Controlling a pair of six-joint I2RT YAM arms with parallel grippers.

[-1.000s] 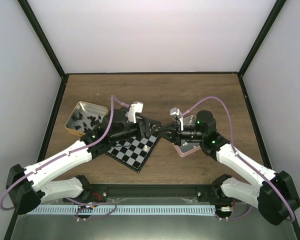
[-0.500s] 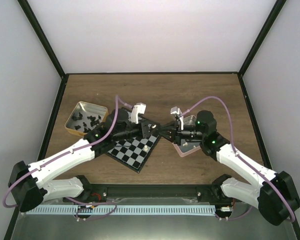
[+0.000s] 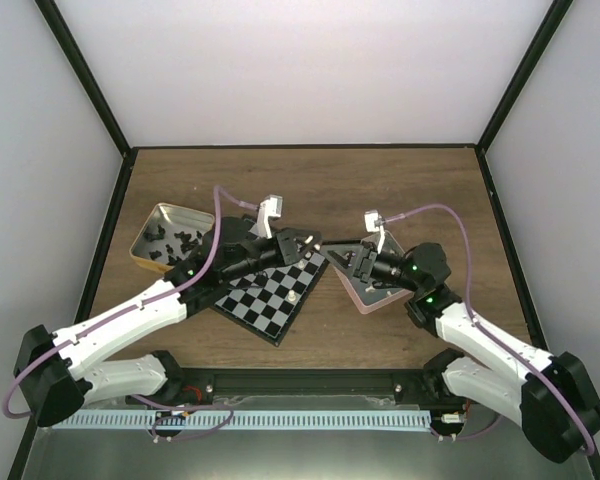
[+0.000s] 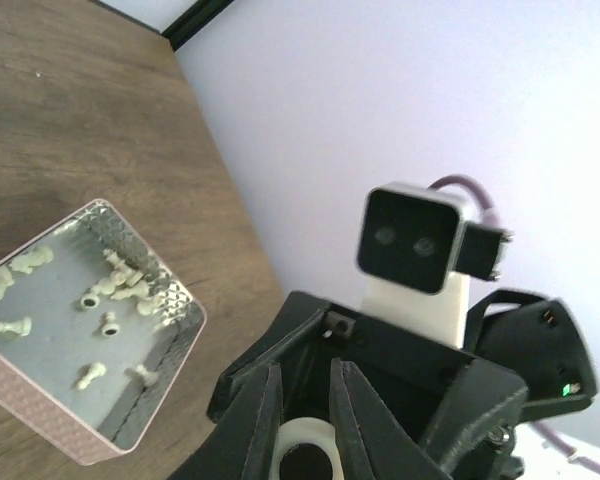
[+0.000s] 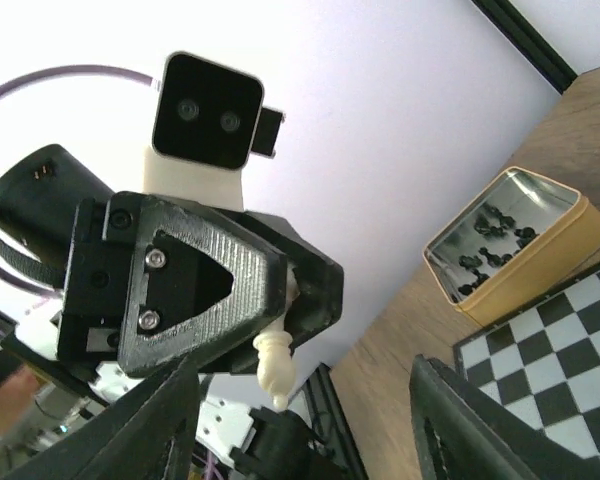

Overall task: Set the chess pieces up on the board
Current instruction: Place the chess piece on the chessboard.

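Right claw [image 3: 350, 257] has backed off rightward, jaws sprung wide, nothing in them. Left claw [image 3: 302, 245] clamped shut on small cream-white plastic chess piece [image 5: 276, 365]. Flat black-and-pale checked board [image 3: 265, 305] lies just below left claw. Pink square tray [image 3: 365, 300] under right claw. Gold metal tin [image 3: 138, 250] of black pieces [image 3: 175, 240] left of left claw.

Two robot arms [image 3: 130, 318] [image 3: 485, 340], one board [image 3: 260, 305], one gold tin [image 3: 172, 207], one pink tray [image 3: 363, 300], chess pieces [image 4: 10, 326] too small to count.

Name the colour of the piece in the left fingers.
Cream-white piece, clearest in the right wrist view.
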